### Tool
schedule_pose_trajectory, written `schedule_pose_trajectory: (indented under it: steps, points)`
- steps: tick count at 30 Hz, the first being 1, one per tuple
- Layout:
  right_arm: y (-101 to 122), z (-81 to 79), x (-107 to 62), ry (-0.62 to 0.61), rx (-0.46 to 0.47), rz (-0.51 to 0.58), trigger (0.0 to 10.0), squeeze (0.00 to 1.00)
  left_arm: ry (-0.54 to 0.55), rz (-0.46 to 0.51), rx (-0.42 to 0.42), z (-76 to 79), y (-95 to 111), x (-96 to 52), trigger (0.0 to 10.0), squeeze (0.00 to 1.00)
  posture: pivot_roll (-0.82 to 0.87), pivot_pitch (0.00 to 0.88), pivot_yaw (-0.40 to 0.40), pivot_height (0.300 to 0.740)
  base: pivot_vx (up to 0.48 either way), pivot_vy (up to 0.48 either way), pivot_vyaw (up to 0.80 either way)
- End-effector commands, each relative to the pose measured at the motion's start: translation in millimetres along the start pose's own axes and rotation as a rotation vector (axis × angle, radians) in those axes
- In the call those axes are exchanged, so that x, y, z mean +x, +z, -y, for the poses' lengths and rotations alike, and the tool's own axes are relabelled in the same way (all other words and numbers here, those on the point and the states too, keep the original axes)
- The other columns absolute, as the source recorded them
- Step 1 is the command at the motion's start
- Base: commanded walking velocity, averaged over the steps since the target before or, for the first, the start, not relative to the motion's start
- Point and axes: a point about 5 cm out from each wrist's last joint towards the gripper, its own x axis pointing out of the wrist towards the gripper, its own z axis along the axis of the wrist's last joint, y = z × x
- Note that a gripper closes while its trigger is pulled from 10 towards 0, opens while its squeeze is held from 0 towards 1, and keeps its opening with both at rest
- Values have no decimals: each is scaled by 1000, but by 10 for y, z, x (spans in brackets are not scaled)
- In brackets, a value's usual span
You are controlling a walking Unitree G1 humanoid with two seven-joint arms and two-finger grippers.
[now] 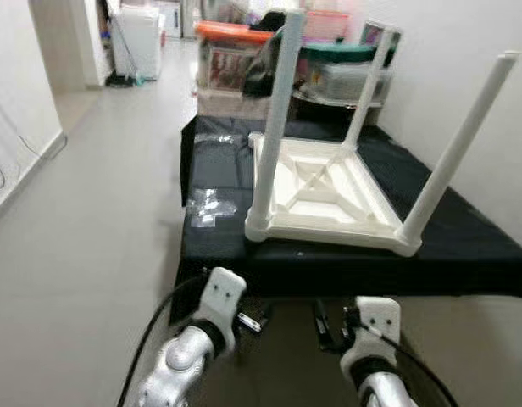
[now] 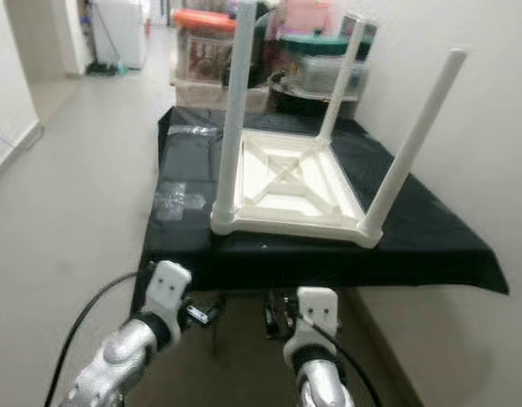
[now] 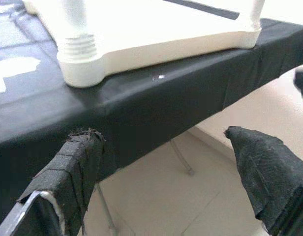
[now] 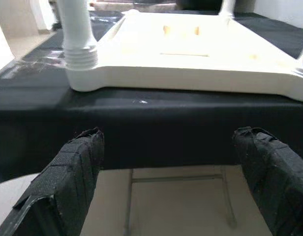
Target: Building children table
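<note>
A small white table lies upside down on a surface with a black cloth, in the middle of the frame. 3 white legs stick up from its corners. 1 leg is at the near left corner, 1 leg is at the near right corner, and 1 leg is at the far right. The far left corner looks bare, so it seems 1 leg is not on yet. Some strips of clear tape are stuck on the cloth to the left of the table.

Both arms are low in the frame, in front of the cloth edge. The left gripper has its fingers wide apart and holds nothing. The right gripper is also wide apart and holds nothing.

The build looks almost done. I think the next move is to find the last leg, grab it, and twist it into the bare corner. The robot may need to step closer first.
</note>
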Motion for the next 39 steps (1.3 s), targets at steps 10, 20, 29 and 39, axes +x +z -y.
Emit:
schedule_pose_trajectory:
  steps: [10,20,29,39]
  points:
    - [-57,-19,11,19,-14,-33,10000,0,34,-8,12,-36,-32,14,10000,0,72,0,-96,740,0,0,0]
    - [-26,-79,17,79,-5,-17,10000,0,42,2,9,-41,-27,27,10000,0,76,0,-102,740,0,0,0]
    - [-17,-69,32,72,-9,-13,10000,0,44,14,3,-34,-15,28,10000,0,72,0,-104,740,0,0,183]
    - [-40,-40,37,64,11,-30,10000,0,46,6,0,-23,-26,30,10000,0,72,0,-108,740,-245,0,0]
